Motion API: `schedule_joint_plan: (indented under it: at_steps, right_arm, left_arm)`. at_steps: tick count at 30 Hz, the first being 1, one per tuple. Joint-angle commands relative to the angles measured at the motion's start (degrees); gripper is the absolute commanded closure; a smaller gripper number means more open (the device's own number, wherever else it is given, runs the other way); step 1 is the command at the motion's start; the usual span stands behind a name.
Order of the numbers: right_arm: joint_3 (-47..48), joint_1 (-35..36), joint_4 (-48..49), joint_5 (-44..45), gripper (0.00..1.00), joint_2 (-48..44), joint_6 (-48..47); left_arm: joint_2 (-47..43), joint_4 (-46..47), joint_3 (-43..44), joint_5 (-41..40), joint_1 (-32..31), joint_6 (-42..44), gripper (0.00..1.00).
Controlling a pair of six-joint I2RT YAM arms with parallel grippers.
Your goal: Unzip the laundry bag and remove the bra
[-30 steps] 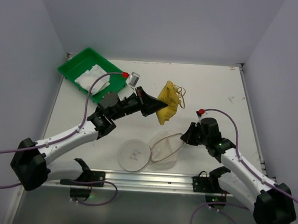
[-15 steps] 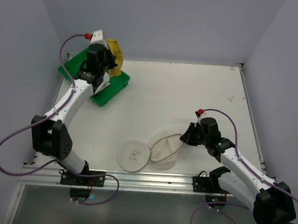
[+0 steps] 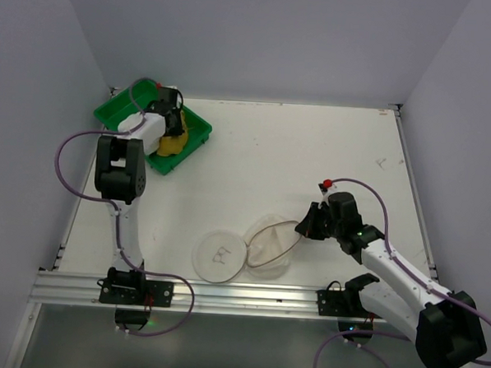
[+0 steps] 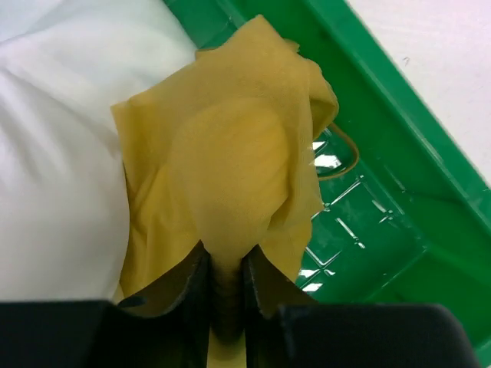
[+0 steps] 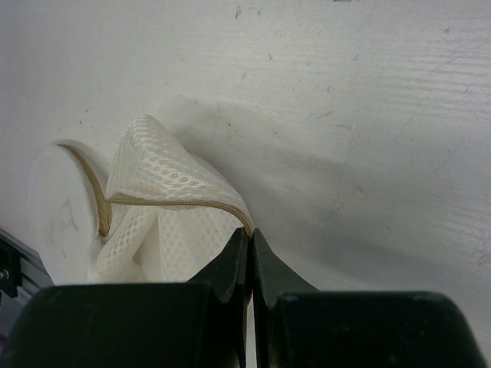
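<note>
Nearest the arm bases, the round flat lid (image 3: 220,255) of the laundry bag (image 3: 270,245) lies face up on the desk (image 3: 313,154), its small black line drawing showing. The bag's mesh body sits just to the right of the lid and seems to touch it. The body is open at the top, slumped, with a tan zip edge (image 5: 101,205) looping round its mouth.

The right end effector (image 5: 247,233) is at the bag's right side, low over the desk. Its fingers are pressed together with almost no gap, pinching a fold of the cream mesh just where the tan edge runs. The mesh is pulled up into a small peak at that point.

Well apart from this, at the far left corner of the desk, sits a green tray (image 3: 200,130). The left arm is reaching over it. The left end effector (image 4: 226,267) is starting to open on a fold of the yellow bra (image 4: 230,165), which bunches out beyond the fingertips. The bra is inside the tray, beside a white cloth (image 4: 61,153) that fills the tray's left part. Whether the bra rests on the tray floor cannot be told.
</note>
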Motion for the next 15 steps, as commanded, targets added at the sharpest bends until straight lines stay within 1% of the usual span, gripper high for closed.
schedule_joint_plan:
  at_steps: [1, 2, 4, 5, 6, 8, 9, 12, 13, 14, 15]
  right_arm:
    - [2.2, 0.0, 1.7, -1.3, 1.00, 0.1, -1.0]
    - [2.3, 0.1, 1.8, -1.3, 1.00, 0.2, -1.0]
    - [2.5, 0.1, 2.0, -1.5, 1.00, 0.1, -0.9]
    - [2.5, 0.1, 1.9, -1.5, 1.00, -0.4, -0.8]
    - [2.5, 0.1, 2.0, -1.4, 1.00, -0.4, -0.8]
    - [2.7, 0.1, 2.0, -1.1, 1.00, -1.1, -1.0]
    - [2.8, 0.1, 1.9, -1.0, 1.00, -1.1, -1.1]
    - [3.8, 0.1, 1.5, -0.3, 1.00, -1.0, -1.6]
    - [4.2, 0.1, 1.5, -0.2, 1.00, -0.9, -1.6]
    - [4.5, 0.0, 1.6, 0.0, 1.00, -1.0, -1.7]
    - [4.7, 0.1, 2.0, 0.2, 1.00, -1.0, -1.7]
  left_arm:
    - [-2.3, -0.7, 3.4, 3.4, 0.3, 2.7, 0.77]
    - [-3.1, -0.1, 3.0, 3.8, 0.3, 2.6, 0.59]
    - [-5.9, -0.4, 3.1, 4.2, 0.3, 2.2, 0.36]
    - [-8.5, -1.4, 3.6, 5.5, 0.3, 1.5, 0.18]
    - [-8.5, -1.7, 3.7, 6.3, 0.3, 0.7, 0.12]
    - [-13.8, -2.3, 3.1, 7.9, 0.1, -1.4, 0.05]
    - [-17.9, -2.6, 2.4, 9.4, -0.1, -2.2, 0.02]
    - [-24.9, -3.5, -2.5, 12.2, -1.4, -4.5, 0.02]
    - [-29.4, -4.1, -3.9, 12.4, -1.9, -5.1, 0.02]
    - [-31.8, -4.7, -7.9, 12.6, -3.2, -6.5, 0.02]
    - [-36.5, -5.6, -10.5, 12.7, -4.0, -7.1, 0.02]
